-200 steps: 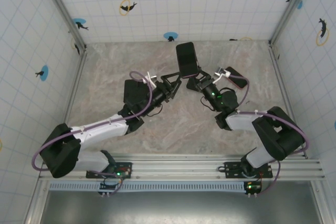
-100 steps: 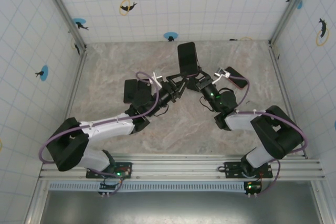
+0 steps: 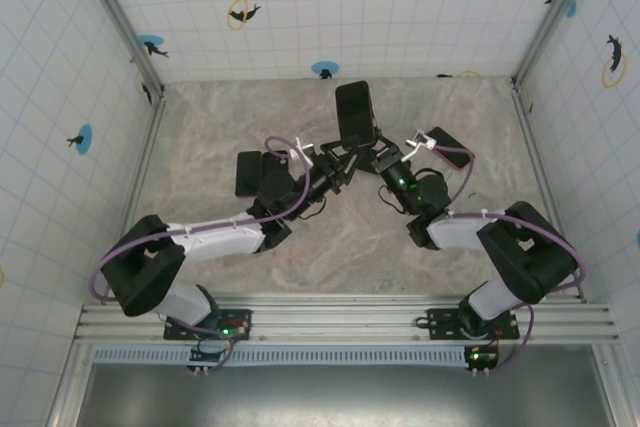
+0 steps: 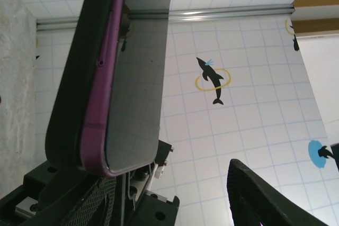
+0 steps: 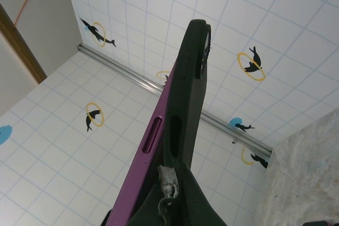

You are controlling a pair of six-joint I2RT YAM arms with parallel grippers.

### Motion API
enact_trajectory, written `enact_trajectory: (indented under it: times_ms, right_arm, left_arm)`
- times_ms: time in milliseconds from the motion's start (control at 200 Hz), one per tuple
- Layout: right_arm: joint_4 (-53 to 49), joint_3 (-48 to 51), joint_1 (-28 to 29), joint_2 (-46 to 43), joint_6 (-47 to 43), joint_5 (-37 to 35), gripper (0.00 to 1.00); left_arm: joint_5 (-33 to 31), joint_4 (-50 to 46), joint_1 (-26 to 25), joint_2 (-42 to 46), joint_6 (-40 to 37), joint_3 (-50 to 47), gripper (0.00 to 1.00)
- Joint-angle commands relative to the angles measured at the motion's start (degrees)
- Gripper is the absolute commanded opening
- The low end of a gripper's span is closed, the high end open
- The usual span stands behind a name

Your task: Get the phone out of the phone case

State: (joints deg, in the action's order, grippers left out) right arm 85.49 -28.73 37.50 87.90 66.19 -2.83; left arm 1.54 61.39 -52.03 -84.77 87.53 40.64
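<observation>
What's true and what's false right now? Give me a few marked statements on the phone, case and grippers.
1. The phone is held up off the table. True.
2. The phone is out of the case. False: it sits in the case.
3. The right gripper is shut on the case. True.
4. The left gripper is clamped on the phone. False: it is open, with one finger clear of the phone.
</observation>
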Motion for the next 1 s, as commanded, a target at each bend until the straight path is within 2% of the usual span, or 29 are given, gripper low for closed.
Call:
enact_trajectory:
  times_ms: [0, 280, 530, 866, 996]
  right_arm:
    - [7.71, 0.07, 0.88, -1.93, -2.15, -1.32, 0.00]
    - [9.23, 2.25, 2.31, -3.25, -5.62, -2.85, 0.00]
    - [10.86, 3.59, 3.24, -3.32, -7.14, -4.02, 0.00]
    - [8.80, 3.95, 3.69, -3.35, -8.65, -5.77, 0.00]
    - [6.60, 3.60, 3.85, -3.18, -9.61, -7.94, 0.00]
  left_arm:
    - [-1.92, 3.20, 0.52, -0.87, 1.33, 1.46, 0.58]
    - [-4.94, 5.19, 0.83, -1.79, 1.16, 1.86, 0.49]
    - [-4.99, 5.32, 1.23, -2.75, 0.53, 3.38, 0.42]
    - [-3.41, 7.42, 1.23, -4.20, 1.24, 4.48, 0.11]
    - [-2.83, 6.70, 1.23, -3.95, 0.89, 4.79, 0.03]
